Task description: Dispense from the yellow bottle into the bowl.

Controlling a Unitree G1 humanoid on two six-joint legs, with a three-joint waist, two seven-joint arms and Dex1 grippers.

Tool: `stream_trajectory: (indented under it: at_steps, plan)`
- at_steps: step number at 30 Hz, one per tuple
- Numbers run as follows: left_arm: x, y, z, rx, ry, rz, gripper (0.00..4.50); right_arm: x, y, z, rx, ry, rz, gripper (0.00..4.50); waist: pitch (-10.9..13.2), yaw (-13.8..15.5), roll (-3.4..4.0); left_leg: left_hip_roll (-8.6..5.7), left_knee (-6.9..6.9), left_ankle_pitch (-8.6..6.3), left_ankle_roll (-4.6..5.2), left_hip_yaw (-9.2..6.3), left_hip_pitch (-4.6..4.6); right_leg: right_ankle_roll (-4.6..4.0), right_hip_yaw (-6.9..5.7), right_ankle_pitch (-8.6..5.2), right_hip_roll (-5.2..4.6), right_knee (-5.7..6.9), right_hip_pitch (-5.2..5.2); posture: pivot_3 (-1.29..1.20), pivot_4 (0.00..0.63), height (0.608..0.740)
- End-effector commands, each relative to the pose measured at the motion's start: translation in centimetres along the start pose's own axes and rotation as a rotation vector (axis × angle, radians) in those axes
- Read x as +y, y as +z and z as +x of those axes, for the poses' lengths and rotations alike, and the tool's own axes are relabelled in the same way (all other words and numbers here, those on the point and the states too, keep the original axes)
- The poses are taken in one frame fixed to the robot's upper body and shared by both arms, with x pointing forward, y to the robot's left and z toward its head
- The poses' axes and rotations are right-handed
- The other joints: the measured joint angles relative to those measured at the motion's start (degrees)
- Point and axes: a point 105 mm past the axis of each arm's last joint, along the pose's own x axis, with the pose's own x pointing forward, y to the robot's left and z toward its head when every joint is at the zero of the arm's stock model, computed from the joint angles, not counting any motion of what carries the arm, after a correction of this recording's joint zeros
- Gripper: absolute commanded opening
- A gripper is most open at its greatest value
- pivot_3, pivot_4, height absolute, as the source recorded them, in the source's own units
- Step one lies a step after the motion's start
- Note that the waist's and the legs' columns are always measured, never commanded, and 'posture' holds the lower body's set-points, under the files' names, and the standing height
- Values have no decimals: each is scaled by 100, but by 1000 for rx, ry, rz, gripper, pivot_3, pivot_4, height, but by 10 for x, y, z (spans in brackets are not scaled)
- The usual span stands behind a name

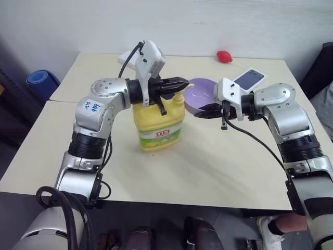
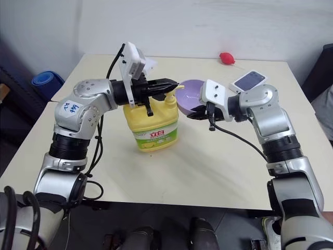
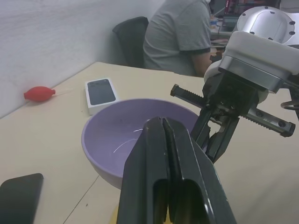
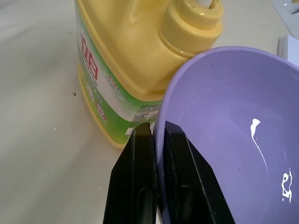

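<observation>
Right pincer [image 4: 156, 140] grasping bowl [image 4: 224, 116] rim beside yellow bottle [image 1: 156, 122], left pincer [image 1: 179, 83] clenched, phone box [image 1: 250, 78] behind.

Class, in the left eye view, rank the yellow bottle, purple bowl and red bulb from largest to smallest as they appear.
1. yellow bottle
2. bowl
3. red bulb, though it lies farther from the camera

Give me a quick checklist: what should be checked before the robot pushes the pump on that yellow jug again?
1. Right gripper pinching the lavender bowl by its rim: ok.
2. Bowl raised and tipped beside the yellow pump bottle, near the pump top: ok.
3. Left gripper shut, above the pump: ok; touching it: cannot tell.
4. Bottle upright on the table: ok.
5. Liquid reaching the bowl: ok, white streaks inside.
6. Spout aimed over the bowl: cannot tell.
</observation>
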Motion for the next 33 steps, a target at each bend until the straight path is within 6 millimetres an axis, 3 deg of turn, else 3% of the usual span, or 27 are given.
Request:
stream_trajectory:
  at_steps: [1, 7, 13, 17, 20, 22, 26, 29, 33]
  plan:
    - [-10, -89, 1, 254, -10, -217, 36, -4, 23, -8, -52, -23, -73, 0, -6, 0, -1, 0, 0, 0, 0, 0, 4, 0, 1, 0, 0, 0, 3, 0, 150, 740]
    - [-11, -92, 1, 238, -15, -236, 36, -4, 23, -8, -52, -28, -70, 0, -28, 5, 2, 7, -21, -2, -2, -14, 92, -1, 27, -1, 1, -33, 96, 0, 150, 740]
    - [-8, -31, 2, -68, -77, -203, 36, -2, 11, -14, -27, -47, -37, 0, -26, -11, 1, 4, -19, -2, -3, -9, 87, -1, 46, -1, 2, -26, 85, 0, 150, 740]
    - [-12, 10, -18, -217, -139, -136, 36, 3, -12, -27, 19, -76, 24, 0, -8, -7, -3, 4, -17, -2, -3, -8, 49, -1, 42, -1, 4, -27, 53, 0, 150, 740]
    - [-15, 25, -40, -258, -163, -95, 36, 7, -37, -42, 68, -125, 89, 0, -6, -8, -5, 5, -12, -2, -3, -12, 0, -1, 36, -1, 4, -27, 12, 0, 150, 740]
    - [-22, 25, -54, -253, -190, -70, 36, 10, -55, -50, 96, -169, 142, 0, -6, -14, -5, 1, -11, -1, -2, -7, -34, -1, 37, 0, 2, -18, -32, 0, 150, 740]
    - [-39, 16, -83, -216, -230, -68, 36, 25, -99, -69, 195, -229, 225, 0, -5, -17, -5, 4, -14, -1, -1, 1, -29, -1, 29, 0, 3, -21, -29, 0, 150, 740]
    - [-47, 6, -108, -211, -182, -78, 36, 32, -121, -79, 193, -327, 290, 0, -3, -12, -6, 7, -11, -1, -1, -1, -29, -1, 41, 0, 2, -20, -26, 0, 150, 740]
    - [-47, -34, -145, -139, 26, -96, 36, 51, -160, -95, 240, -425, 362, 0, -3, -17, -5, 6, -13, -1, -1, 2, -20, -1, 51, 0, 2, -19, -23, 0, 150, 740]
